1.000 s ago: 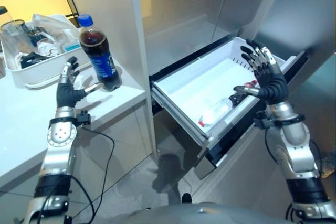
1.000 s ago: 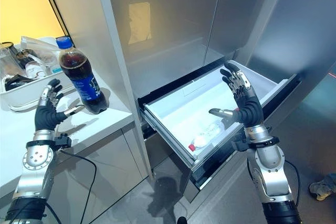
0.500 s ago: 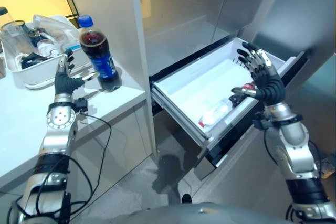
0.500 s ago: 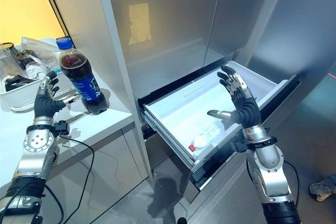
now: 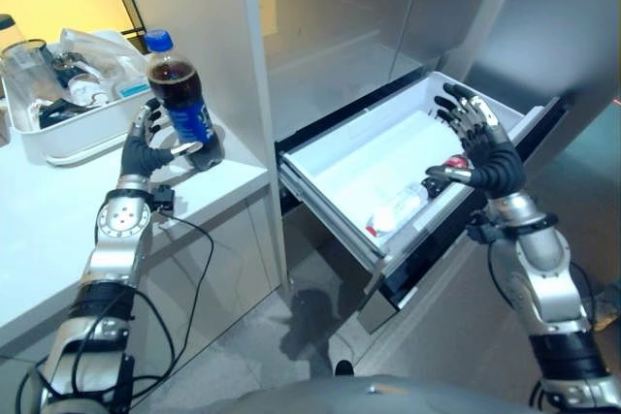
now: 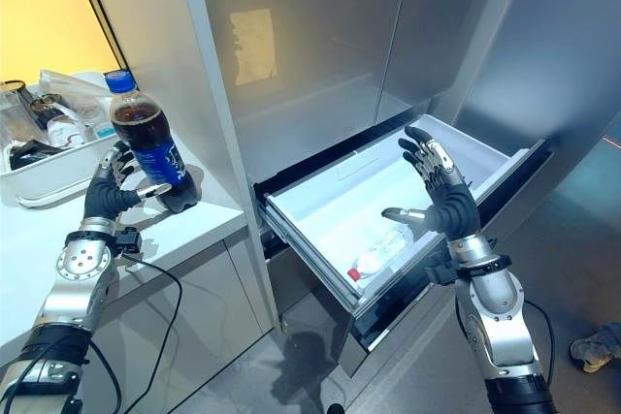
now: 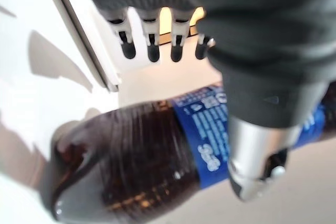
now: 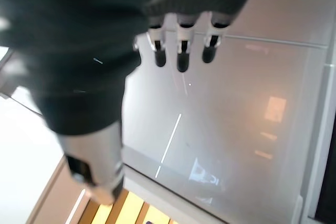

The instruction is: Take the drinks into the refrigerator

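Note:
A cola bottle [image 5: 182, 94] with a blue cap and blue label stands upright on the white counter [image 5: 58, 210], beside the refrigerator's side panel. My left hand [image 5: 144, 150] is right up against its lower part, open, with straight fingers still to the left of it and the thumb in front; the left wrist view shows the thumb across the cola bottle [image 7: 157, 150]. The refrigerator's white drawer [image 5: 330, 212] is pulled out. In it lies a clear bottle [image 5: 398, 205] with a red cap. My right hand [image 5: 490, 157] hovers open over the drawer's right end, and a second red cap [image 5: 453, 161] peeks out beside its thumb.
A white tray [image 5: 60, 138] with jars and bags sits at the back left of the counter. The tall grey refrigerator panel [image 5: 209, 7] rises right of the cola bottle. The open drawer juts out over the floor.
My left hand has moved right, up against the cola bottle's base. The right hand has shifted only slightly over the drawer.

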Tool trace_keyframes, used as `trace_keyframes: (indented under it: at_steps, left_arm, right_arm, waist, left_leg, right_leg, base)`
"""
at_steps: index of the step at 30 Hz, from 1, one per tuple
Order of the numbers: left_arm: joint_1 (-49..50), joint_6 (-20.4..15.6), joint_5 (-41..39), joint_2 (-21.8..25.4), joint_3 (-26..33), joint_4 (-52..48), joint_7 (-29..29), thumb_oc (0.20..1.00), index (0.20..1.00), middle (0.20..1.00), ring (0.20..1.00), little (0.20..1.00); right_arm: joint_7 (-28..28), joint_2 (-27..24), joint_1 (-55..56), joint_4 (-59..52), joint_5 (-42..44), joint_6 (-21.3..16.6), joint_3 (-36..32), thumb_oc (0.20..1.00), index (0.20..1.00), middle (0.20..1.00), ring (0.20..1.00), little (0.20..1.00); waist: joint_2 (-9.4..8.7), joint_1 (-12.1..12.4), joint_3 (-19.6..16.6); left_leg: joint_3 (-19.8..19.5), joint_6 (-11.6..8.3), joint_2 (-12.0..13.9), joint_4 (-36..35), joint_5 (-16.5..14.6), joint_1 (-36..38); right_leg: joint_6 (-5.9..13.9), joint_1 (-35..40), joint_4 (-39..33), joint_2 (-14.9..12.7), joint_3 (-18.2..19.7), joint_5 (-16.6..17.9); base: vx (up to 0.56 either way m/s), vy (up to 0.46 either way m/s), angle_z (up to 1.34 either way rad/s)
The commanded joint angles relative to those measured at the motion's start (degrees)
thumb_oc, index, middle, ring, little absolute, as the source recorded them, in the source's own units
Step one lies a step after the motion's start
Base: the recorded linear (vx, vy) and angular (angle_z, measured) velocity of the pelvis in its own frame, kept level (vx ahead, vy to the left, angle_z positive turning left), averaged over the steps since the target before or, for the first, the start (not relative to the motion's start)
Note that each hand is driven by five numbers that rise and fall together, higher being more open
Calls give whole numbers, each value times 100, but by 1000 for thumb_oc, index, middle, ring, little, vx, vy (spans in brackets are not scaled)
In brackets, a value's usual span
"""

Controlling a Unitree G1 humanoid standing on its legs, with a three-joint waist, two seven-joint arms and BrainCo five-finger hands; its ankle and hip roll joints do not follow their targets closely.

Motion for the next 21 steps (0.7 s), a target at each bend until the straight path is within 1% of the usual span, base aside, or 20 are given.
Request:
trace_keyframes:
  at_steps: [1, 4, 12, 21]
  left_arm:
    - [-514, -112, -311, 115, -171, 207, -213, 1000, 1000, 1000, 1000, 1000]
    - [-550, -42, -361, 107, -273, 69, -344, 1000, 1000, 1000, 1000, 1000]
    - [-674, 118, -244, -15, -455, 26, -442, 1000, 1000, 1000, 1000, 1000]
    - [-786, 170, 9, -197, -518, 165, -354, 1000, 1000, 1000, 1000, 1000]
  right_arm:
    - [46, 58, -84, -604, 267, -152, -289, 1000, 1000, 1000, 1000, 1000]
    - [99, 85, -105, -622, 309, -121, -260, 1000, 1000, 1000, 1000, 1000]
    - [112, 157, -143, -570, 272, -71, -197, 1000, 1000, 1000, 1000, 1000]
    - [134, 196, -83, -572, 239, -50, -216, 1000, 1000, 1000, 1000, 1000]
  waist:
    - [59, -56, -106]
    - [71, -63, -103]
    - [95, -86, -117]
    - [78, -106, -135]
  left_leg:
    - [-275, -67, 49, 9, -507, 209]
    - [-272, -68, 51, 9, -503, 190]
    - [-294, -70, 58, 9, -496, 178]
    - [-317, -64, 55, 9, -496, 183]
  right_leg:
    - [513, 226, 328, -263, -288, -230]
    - [515, 220, 332, -266, -300, -228]
    - [511, 214, 355, -274, -306, -235]
    - [505, 231, 357, -269, -315, -246]
  base:
    - [0, 0, 0]
    - [0, 0, 0]
    - [0, 0, 0]
    - [0, 0, 0]
